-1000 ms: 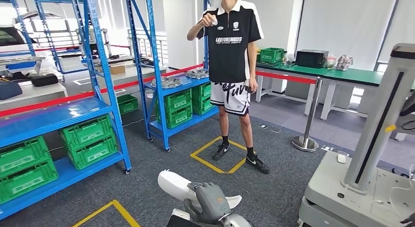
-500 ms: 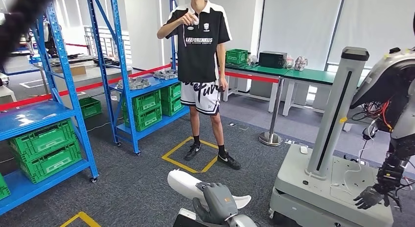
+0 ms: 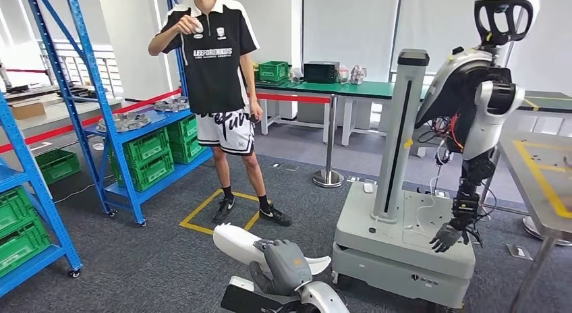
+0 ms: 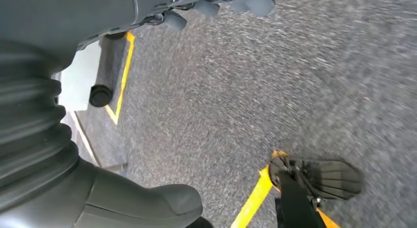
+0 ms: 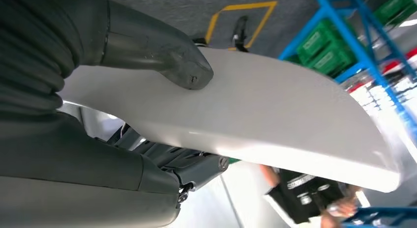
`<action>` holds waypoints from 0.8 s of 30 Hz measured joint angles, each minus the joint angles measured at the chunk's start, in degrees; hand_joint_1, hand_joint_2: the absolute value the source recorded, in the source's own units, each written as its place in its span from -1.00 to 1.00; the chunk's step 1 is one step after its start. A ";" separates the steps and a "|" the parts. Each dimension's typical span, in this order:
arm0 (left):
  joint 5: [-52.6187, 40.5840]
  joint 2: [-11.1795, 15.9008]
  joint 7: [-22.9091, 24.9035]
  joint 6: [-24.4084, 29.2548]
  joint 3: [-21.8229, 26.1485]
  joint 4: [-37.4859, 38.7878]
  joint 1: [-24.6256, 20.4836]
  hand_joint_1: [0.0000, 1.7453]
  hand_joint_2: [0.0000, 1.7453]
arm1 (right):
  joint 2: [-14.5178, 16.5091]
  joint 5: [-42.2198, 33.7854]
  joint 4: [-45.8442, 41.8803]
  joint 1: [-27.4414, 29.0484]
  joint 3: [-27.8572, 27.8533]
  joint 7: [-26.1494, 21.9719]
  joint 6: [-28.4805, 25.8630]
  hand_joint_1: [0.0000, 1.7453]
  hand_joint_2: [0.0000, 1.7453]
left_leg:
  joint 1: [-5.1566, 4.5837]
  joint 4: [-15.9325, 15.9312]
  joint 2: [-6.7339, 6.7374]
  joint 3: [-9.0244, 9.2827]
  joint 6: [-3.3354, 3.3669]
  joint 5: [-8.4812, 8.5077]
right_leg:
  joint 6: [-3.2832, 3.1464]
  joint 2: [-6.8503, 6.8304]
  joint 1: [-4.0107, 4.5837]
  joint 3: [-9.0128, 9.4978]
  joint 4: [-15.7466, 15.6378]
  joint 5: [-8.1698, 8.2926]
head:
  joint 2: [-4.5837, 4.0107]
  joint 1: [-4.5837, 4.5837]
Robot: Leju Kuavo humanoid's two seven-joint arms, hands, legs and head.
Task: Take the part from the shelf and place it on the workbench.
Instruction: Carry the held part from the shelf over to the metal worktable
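My right hand [image 3: 288, 266] grips a long white curved part [image 3: 236, 242] low in the head view, in front of my body. In the right wrist view the thumb [image 5: 162, 61] presses on the part [image 5: 275, 120] and the dark fingers lie under it. The left hand [image 4: 59, 139] hangs over grey carpet, thumb and fingers apart, with nothing in it. A grey workbench [image 3: 539, 171] with yellow lines stands at the far right.
A person [image 3: 216, 70] stands ahead on a yellow floor square, one hand raised. Blue shelves [image 3: 128, 124] with green crates line the left. Another humanoid robot [image 3: 475, 104] hangs on a grey wheeled stand [image 3: 398, 239] just right of me. Green tables [image 3: 317, 89] stand behind.
The whole picture has slid left: my view has turned right, bringing the stand, the other robot and the workbench into sight. My right hand still holds the white part.
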 joint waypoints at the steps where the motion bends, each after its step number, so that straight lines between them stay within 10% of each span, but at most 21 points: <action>1: 0.00 0.02 0.03 -0.01 0.00 0.01 0.15 -1.00 1.00 | 0.16 -0.15 0.23 -0.11 0.00 0.00 -0.08 1.00 1.00 | 0.03 3.54 -1.67 -1.60 -0.15 -1.72 | -0.13 0.63 -0.04 0.02 -0.03 0.03 | 0.00 -0.04; 4: -0.05 0.19 0.42 -0.02 0.00 0.01 0.70 -1.00 1.00 | 0.43 -0.63 1.31 -0.07 0.00 0.02 -0.23 1.00 1.00 | 0.02 11.81 -2.99 -6.22 -0.24 -3.80 | -0.24 2.88 -0.02 0.03 0.04 0.00 | 0.00 -0.05; 8: -0.46 0.55 0.80 -0.20 0.00 0.00 0.86 -1.00 1.00 | 0.63 -1.14 2.57 -0.21 0.00 -0.11 -1.02 1.00 1.00 | 0.45 0.14 -6.05 -1.88 -0.01 3.43 | 0.32 5.84 -0.19 -0.19 0.76 -0.25 | 0.00 -0.06; 10: -0.41 0.65 0.44 -0.36 0.00 0.01 0.83 -1.00 1.00 | 0.70 -1.54 3.12 -0.47 0.00 -0.14 -1.40 1.00 1.00 | 0.56 -3.09 -8.08 -0.47 0.30 4.04 | 1.12 7.08 -0.27 -0.73 1.00 -0.16 | 0.00 -0.05; 12: -0.11 0.72 -0.12 -0.51 0.00 0.00 0.81 -1.00 1.00 | 0.70 -1.79 3.90 -0.63 0.00 -0.23 -1.66 1.00 1.00 | 0.44 -3.23 -7.24 -0.38 0.97 4.15 | 1.96 8.33 -0.43 -1.11 0.75 0.25 | 0.00 -0.05; 15: 0.49 0.77 -0.84 -0.60 0.00 -0.05 0.72 -1.00 1.00 | 0.73 -1.88 5.20 -1.27 0.00 -0.37 -2.27 1.00 1.00 | 0.55 -3.67 -5.08 -0.12 2.21 4.46 | 2.68 4.83 -0.18 -3.11 4.22 -1.56 | 0.00 0.10; 19: 0.70 0.81 -1.02 -0.60 0.00 -0.07 0.90 -1.00 1.00 | 0.94 -1.84 7.49 -2.97 -0.02 0.31 -2.66 1.00 1.00 | 0.10 -3.69 -1.82 -0.09 2.85 4.26 | 2.99 1.20 -0.12 -9.58 17.37 -6.67 | 0.00 0.25; 24: 0.72 0.56 -0.91 -0.54 0.00 -0.05 0.72 -1.00 1.00 | 1.03 -1.89 11.21 -6.09 -0.62 1.40 -4.73 1.00 1.00 | -0.31 -3.64 1.54 0.28 2.28 3.83 | 1.69 -1.81 0.65 -1.44 2.80 -0.53 | 0.00 0.24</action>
